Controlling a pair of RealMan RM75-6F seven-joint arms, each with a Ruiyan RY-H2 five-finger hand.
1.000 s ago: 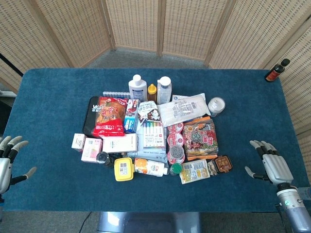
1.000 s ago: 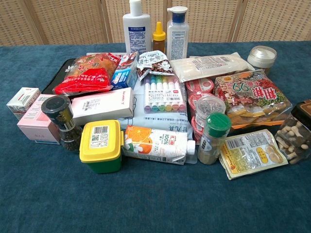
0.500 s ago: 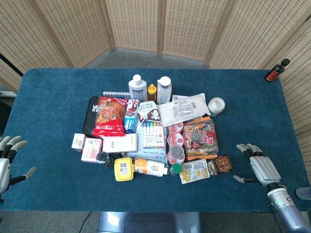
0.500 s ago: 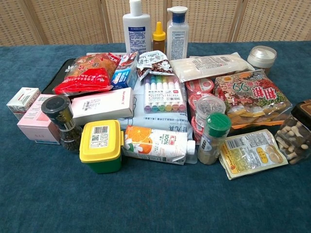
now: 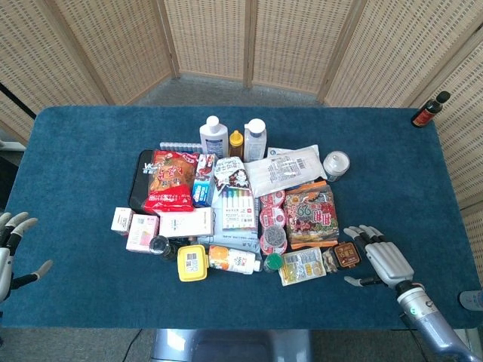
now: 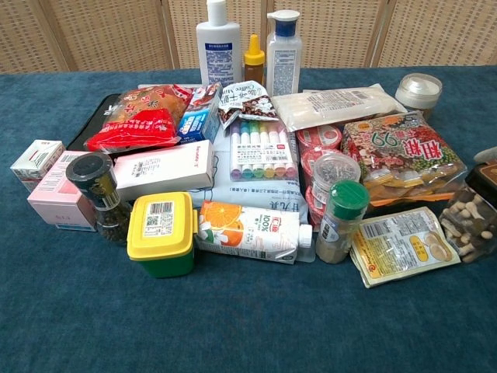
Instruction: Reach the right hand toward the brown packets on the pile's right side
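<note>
The brown packets [image 5: 347, 254] lie on the pile's right side, beside a clear jar of nuts [image 5: 330, 261]. In the chest view the jar is cut off by the right edge. My right hand [image 5: 379, 259] hovers just to its right over the blue tabletop. Its fingers are spread, it holds nothing, and its fingertips are close to the packets without touching them. My left hand [image 5: 11, 247] hovers spread and empty at the table's far left edge.
The pile fills the table's middle: a red-green snack bag [image 5: 312, 214], a yellow-label pouch [image 5: 302, 266], a green-capped jar [image 5: 272, 262], a yellow-lidded box [image 5: 192, 262] and a juice carton [image 5: 232, 259]. A dark bottle [image 5: 429, 109] stands at the far right corner.
My right hand has moved left and slightly back across the table, from near the right edge to just beside the brown packets. The left hand has slid slightly further left.
</note>
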